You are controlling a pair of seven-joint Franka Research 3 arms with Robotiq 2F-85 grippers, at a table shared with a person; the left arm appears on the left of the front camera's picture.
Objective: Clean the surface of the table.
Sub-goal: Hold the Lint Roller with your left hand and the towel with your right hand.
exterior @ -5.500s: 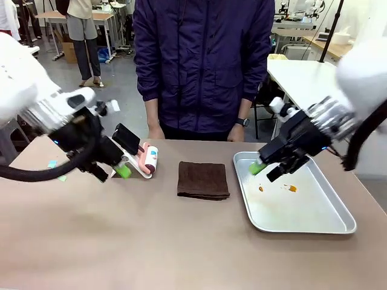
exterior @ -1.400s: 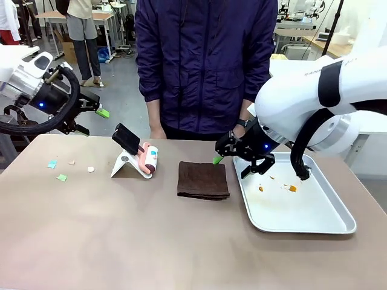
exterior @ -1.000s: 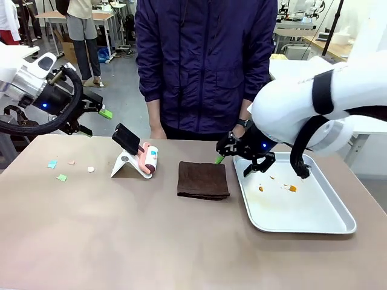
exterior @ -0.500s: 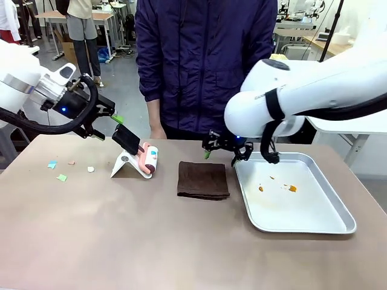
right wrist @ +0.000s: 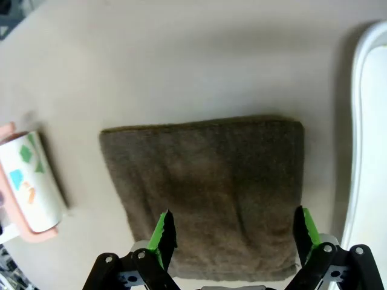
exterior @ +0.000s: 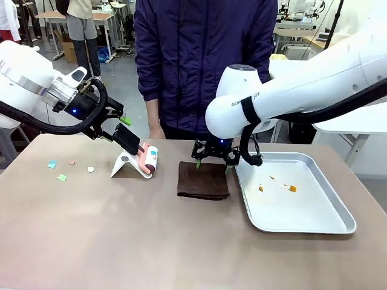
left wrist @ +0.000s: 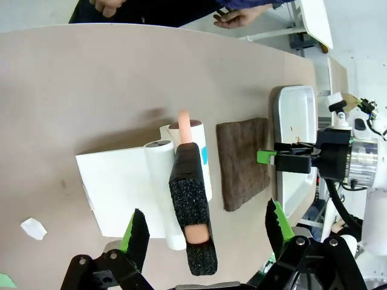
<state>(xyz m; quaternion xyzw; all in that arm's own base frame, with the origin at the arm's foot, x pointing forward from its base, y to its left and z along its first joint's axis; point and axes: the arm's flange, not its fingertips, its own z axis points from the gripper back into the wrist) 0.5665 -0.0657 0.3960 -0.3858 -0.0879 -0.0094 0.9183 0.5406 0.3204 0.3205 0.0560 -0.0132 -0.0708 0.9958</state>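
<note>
The taupe-brown table (exterior: 121, 241) carries a folded brown cloth (exterior: 203, 180) at its middle. My right gripper (exterior: 211, 164) hangs open just above the cloth's far edge; in the right wrist view its fingertips (right wrist: 162, 232) straddle the cloth (right wrist: 205, 187). A lint roller (exterior: 145, 158) with a black foam handle rests on a white stand at the left. My left gripper (exterior: 116, 128) is open around the handle's upper end. In the left wrist view the handle (left wrist: 192, 211) lies between the spread pads of that gripper (left wrist: 205, 226).
A silver metal tray (exterior: 302, 214) with small orange crumbs sits at the right. Paper scraps (exterior: 60, 172) lie near the table's left edge. A person in a dark jacket stands at the far side, hands (left wrist: 233, 18) by the edge.
My right arm swung left from the tray to above the brown cloth. My left arm moved from the lint roller's stand to its handle.
</note>
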